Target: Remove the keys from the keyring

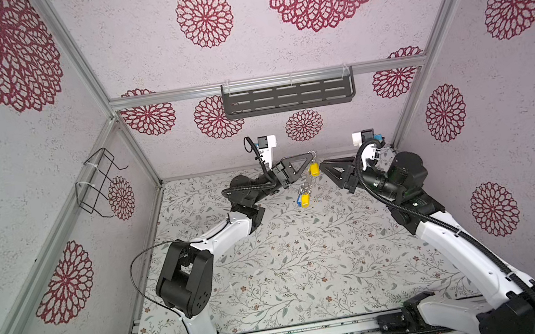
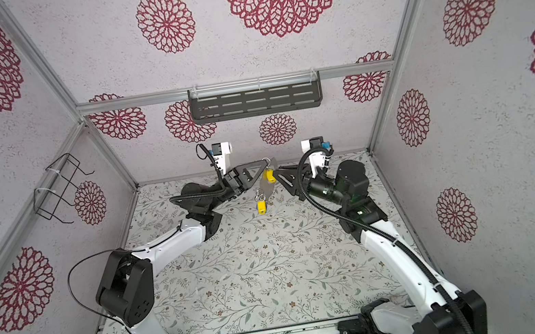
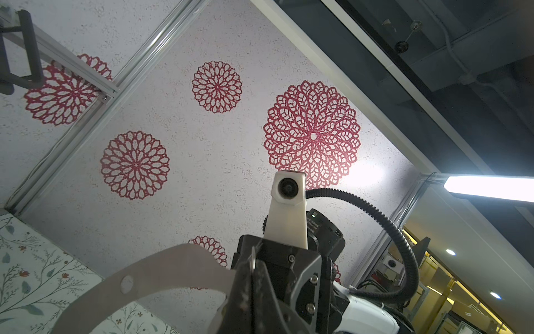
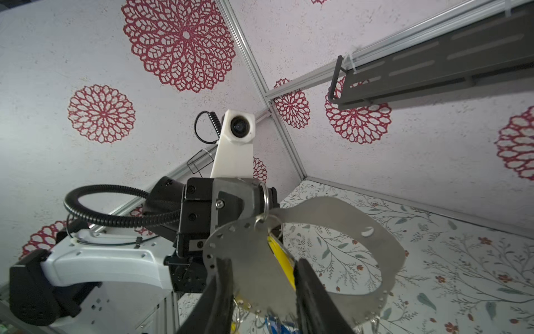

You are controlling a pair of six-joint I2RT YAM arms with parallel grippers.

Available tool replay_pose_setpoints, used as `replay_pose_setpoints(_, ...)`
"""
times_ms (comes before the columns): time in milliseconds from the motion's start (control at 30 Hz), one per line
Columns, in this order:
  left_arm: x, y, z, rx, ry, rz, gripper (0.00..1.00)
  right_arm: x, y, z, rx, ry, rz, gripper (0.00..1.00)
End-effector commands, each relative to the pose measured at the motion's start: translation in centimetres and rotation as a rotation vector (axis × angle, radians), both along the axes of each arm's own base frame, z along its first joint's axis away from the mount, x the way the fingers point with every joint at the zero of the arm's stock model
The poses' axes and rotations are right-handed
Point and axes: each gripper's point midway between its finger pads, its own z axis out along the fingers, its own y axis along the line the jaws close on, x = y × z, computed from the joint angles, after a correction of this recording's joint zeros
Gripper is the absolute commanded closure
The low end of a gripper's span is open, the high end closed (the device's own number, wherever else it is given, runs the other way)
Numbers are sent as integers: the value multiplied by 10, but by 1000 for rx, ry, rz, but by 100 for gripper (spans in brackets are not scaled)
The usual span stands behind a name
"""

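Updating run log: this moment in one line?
left hand: shut on keyring | right hand: open around yellow key | keys: attached

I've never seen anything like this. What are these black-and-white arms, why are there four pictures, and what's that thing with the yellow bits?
These are two robot arms, left and right, mounted at the edge of a flowered table. Two pictures look down from a camera overhead. The other two come from a small camera on each arm's wrist, looking out past its claw. The left claw is shut on a flat grey horseshoe plate, the keyring, and holds it up in the air. From it hang an upper yellow tag and a lower bunch of yellow and blue tags: the keys. The right claw stands open, right next to the upper yellow tag. I see nothing lying on the table itself.
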Motion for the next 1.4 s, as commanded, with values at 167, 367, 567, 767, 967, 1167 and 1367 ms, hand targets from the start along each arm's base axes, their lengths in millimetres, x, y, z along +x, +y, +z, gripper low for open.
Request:
replay_pose_setpoints(167,-12,10,31,-38,-61,17,100,1,2,-4,-83,-143,-27,49)
replay_pose_setpoints(367,-12,9,31,-33,-55,16,100,8,15,2,-80,-164,19,44)
replay_pose_setpoints(567,-14,6,31,-25,-57,4,100,14,28,2,-100,-168,29,48)
replay_pose_setpoints(767,-12,4,23,-2,-48,11,100,15,22,3,-121,-171,-13,79)
replay_pose_setpoints(967,-5,3,4,114,-36,68,100,4,3,3,-203,-163,-102,100)
replay_pose_setpoints(1167,-2,0,-17,265,-49,112,100,-5,-13,2,-282,-140,-151,100)
replay_pose_setpoints(1367,-5,-1,-47,458,-119,156,100,-1,-22,8,-321,-98,-171,100)
